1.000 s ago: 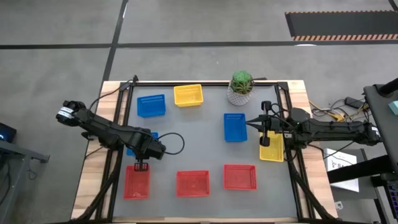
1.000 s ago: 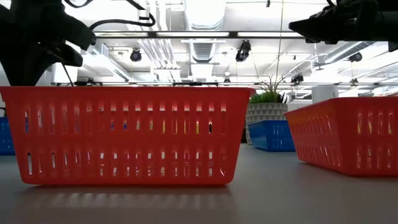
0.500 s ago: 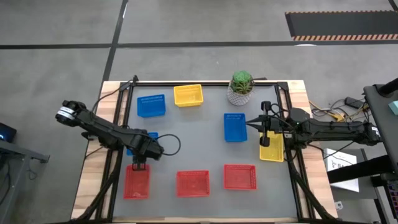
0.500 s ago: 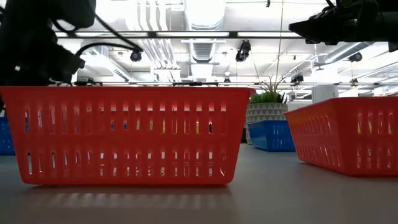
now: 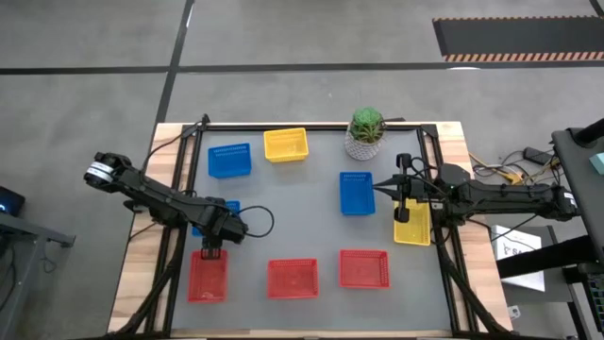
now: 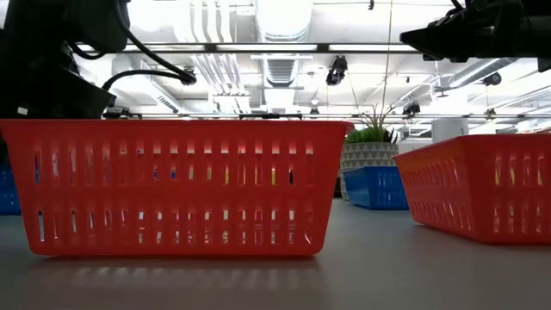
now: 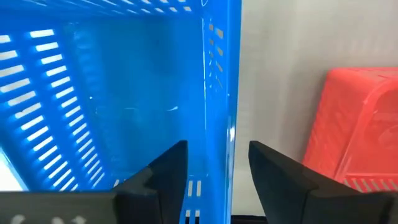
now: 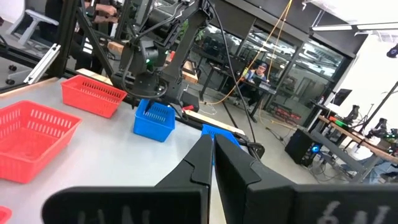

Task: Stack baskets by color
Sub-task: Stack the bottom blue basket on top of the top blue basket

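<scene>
Straddling the side wall of a blue basket (image 7: 118, 93) at the worktop's (image 5: 311, 222) 9 o'clock edge: left claw (image 5: 211, 251), fingers (image 7: 158, 177) spread, one either side of the wall, not pinching it. Just beside it toward 6 o'clock, a red basket (image 5: 208, 278), at about 7 o'clock on the worktop. Two more red baskets along the near edge: one at 6 o'clock (image 5: 292, 278), one at 5 o'clock (image 5: 364, 268), each lying singly and apart from its neighbours. At 11 o'clock, a second blue basket (image 5: 229, 160), with a yellow basket (image 5: 285, 144) just beside it toward 12 o'clock. Right of centre, a third blue basket (image 5: 357, 192), standing alone. At 1 o'clock, near the far edge, a green plant in a white pot (image 5: 365, 132).

At 3 o'clock, right claw (image 5: 403, 189), clenched tight on nothing, held above the worktop between the third blue basket and another yellow basket (image 5: 412, 225) that lies partly under that arm. Cannot tell whether that yellow one is a single basket or more than one nested.

Across the low view, the 6 o'clock red basket filling the foreground, the 5 o'clock one to its right, blue basket and plant pot behind.
</scene>
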`<state>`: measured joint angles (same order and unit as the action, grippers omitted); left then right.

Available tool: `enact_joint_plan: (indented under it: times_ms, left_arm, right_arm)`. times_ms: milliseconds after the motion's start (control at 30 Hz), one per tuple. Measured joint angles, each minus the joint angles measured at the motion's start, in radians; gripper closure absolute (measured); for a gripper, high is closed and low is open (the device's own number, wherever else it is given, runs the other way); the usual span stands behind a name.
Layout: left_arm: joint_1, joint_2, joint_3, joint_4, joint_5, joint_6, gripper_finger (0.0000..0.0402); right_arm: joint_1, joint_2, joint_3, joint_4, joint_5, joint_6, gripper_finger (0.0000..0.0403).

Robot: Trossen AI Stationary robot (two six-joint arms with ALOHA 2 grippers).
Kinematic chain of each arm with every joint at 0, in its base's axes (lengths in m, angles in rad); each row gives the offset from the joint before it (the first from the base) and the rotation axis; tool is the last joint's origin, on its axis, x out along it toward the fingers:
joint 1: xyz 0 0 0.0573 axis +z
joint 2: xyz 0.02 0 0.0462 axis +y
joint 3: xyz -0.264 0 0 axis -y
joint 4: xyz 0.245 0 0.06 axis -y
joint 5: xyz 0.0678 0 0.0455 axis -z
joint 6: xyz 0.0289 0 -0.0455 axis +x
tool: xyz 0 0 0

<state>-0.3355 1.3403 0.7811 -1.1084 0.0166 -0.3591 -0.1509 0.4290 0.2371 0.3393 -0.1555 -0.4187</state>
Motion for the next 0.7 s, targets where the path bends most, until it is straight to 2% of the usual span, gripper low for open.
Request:
enact_joint_plan:
  times_ms: [233, 600, 700]
  left_arm:
    - [0.0, 0.0, 0.001, 0.001, 0.0, 0.009, 0.0259]
    - [0.0, 0.0, 0.002, 0.001, -0.001, 0.034, 0.0382]
    - [0.0, 0.0, 0.003, 0.0, 0.0, 0.032, 0.0396]
  right_arm:
    - [0.0, 0.0, 0.0, 0.0, 0.0, 0.0, 0.0394]
    - [0.0, 0.0, 0.0, 0.0, 0.0, 0.0, 0.0394]
    - [0.0, 0.0, 0.0, 0.0, 0.0, 0.0, 0.0394]
